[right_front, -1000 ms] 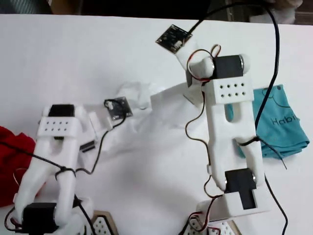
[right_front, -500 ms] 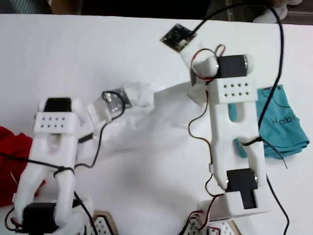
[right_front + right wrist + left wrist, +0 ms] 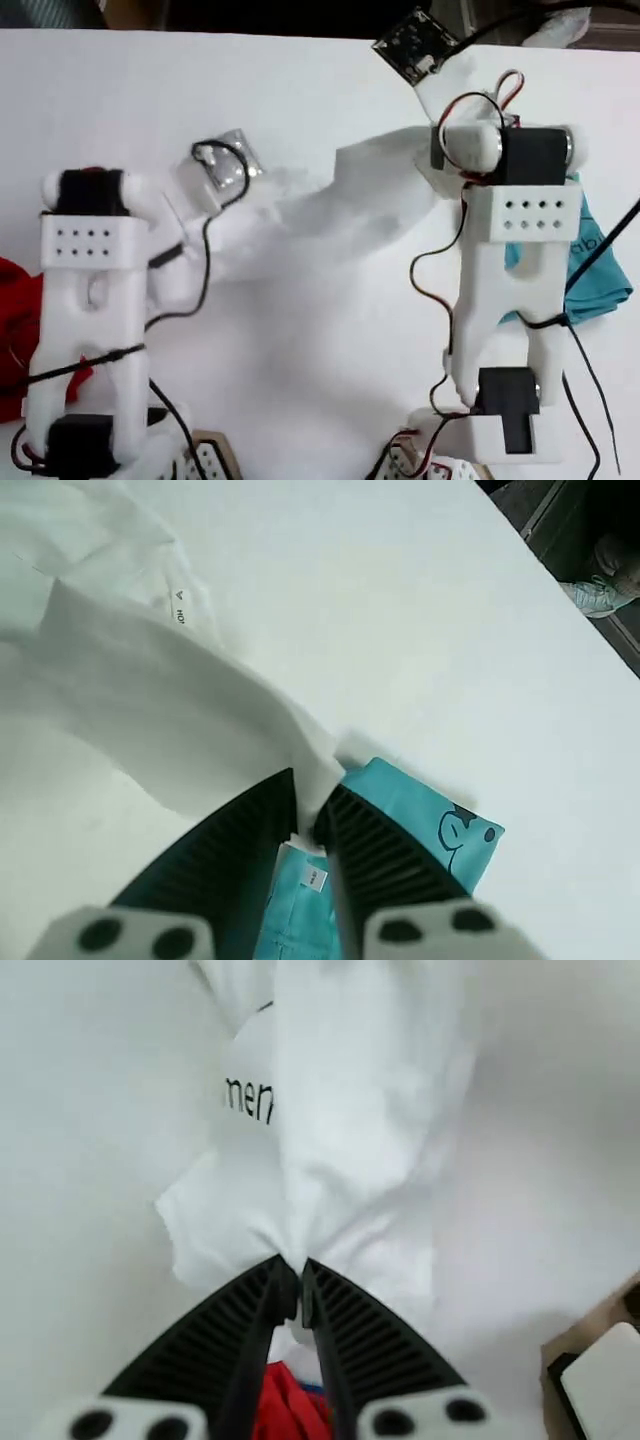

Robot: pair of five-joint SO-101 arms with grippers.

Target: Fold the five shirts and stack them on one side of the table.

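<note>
White shirt (image 3: 330,215) pinched at both ends, stretched between my left gripper (image 3: 290,1265) and right gripper (image 3: 312,780).
My left gripper's jaws are closed down to a sliver on a bunched edge of the cloth, and my right gripper's jaws are clamped the same way on the opposite end. The white shirt spans the middle of the tabletop (image 3: 200,90), nearer the far edge. I can't tell how much of it rests on the surface. A teal shirt (image 3: 605,275) lies by the right edge, partly under my right arm. A red shirt (image 3: 15,310) sits crumpled at the left edge.
</note>
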